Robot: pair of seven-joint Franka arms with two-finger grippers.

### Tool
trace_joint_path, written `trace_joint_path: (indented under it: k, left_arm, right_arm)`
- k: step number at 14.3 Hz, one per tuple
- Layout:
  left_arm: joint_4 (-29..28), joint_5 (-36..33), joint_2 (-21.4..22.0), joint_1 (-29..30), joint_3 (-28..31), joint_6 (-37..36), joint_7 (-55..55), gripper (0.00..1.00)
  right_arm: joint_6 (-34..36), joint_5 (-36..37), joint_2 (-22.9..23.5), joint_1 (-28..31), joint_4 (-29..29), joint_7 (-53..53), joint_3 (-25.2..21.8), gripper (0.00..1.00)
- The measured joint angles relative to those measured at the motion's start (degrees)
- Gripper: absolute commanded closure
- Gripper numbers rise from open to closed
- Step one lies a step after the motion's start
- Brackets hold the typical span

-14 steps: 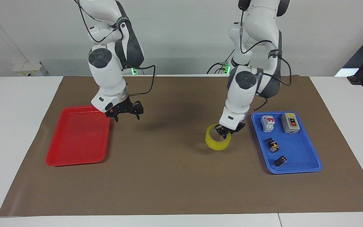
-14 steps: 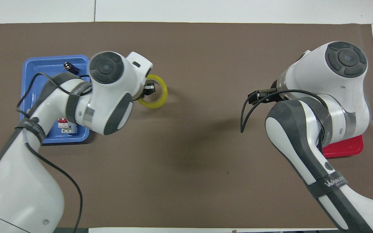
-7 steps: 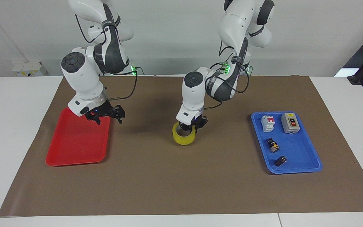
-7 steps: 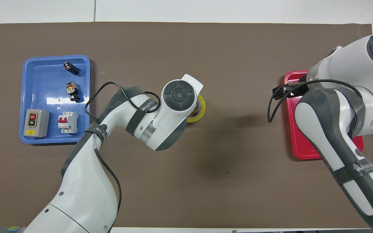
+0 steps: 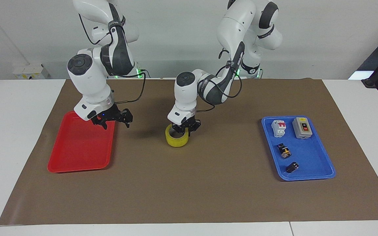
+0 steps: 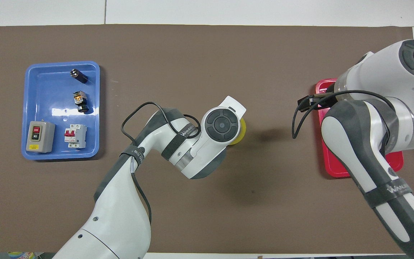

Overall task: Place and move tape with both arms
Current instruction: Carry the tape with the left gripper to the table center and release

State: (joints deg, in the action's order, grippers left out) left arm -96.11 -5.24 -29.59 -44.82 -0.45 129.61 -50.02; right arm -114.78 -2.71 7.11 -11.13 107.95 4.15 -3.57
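The tape (image 5: 177, 139), a yellow ring with a pale core, is low at the middle of the brown mat (image 5: 189, 190); whether it touches the mat I cannot tell. My left gripper (image 5: 185, 129) is shut on the tape's rim, one finger inside the ring and one outside. In the overhead view only a sliver of the tape (image 6: 242, 131) shows past the left wrist, which hides the gripper. My right gripper (image 5: 115, 124) is open and empty, hovering over the edge of the red tray (image 5: 77, 150) that lies toward the tape.
The red tray (image 6: 395, 163) is empty, at the right arm's end. A blue tray (image 5: 310, 172) at the left arm's end holds a white breaker (image 5: 278, 127), a grey switch box (image 5: 302, 127) and two small black parts (image 5: 284, 150).
My left gripper has carried the tape from beside the blue tray toward the middle of the mat. My right gripper shifted back over the red tray's edge, then held there.
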Motion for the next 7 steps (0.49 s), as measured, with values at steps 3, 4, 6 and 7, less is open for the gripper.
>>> trace_joint_path:
  k: [3, 4, 6, 7]
  left_arm:
    - [-0.05, 0.0, 0.13, 0.12, 0.07, -0.01, -0.03, 0.0]
    - [-0.04, 0.0, 0.38, 0.22, 0.17, -0.07, -0.03, 0.0]
    - [-0.42, 0.0, 2.29, 0.71, 0.54, -1.05, -0.02, 0.0]
    - [-1.48, 0.0, 4.46, 1.63, 0.67, -1.82, 0.09, 0.0]
  right_arm:
    - [0.0, 0.0, 0.0, -0.08, 0.0, 0.0, 0.01, 0.0]
    - [0.0, 0.0, 0.0, -0.08, 0.0, 0.0, 0.01, 0.0]
    - [0.0, 0.0, 0.0, -0.3, 0.0, 0.0, 0.01, 0.0]
    - [-0.05, -0.06, 0.0, -0.96, 0.0, 0.06, 0.02, 0.0]
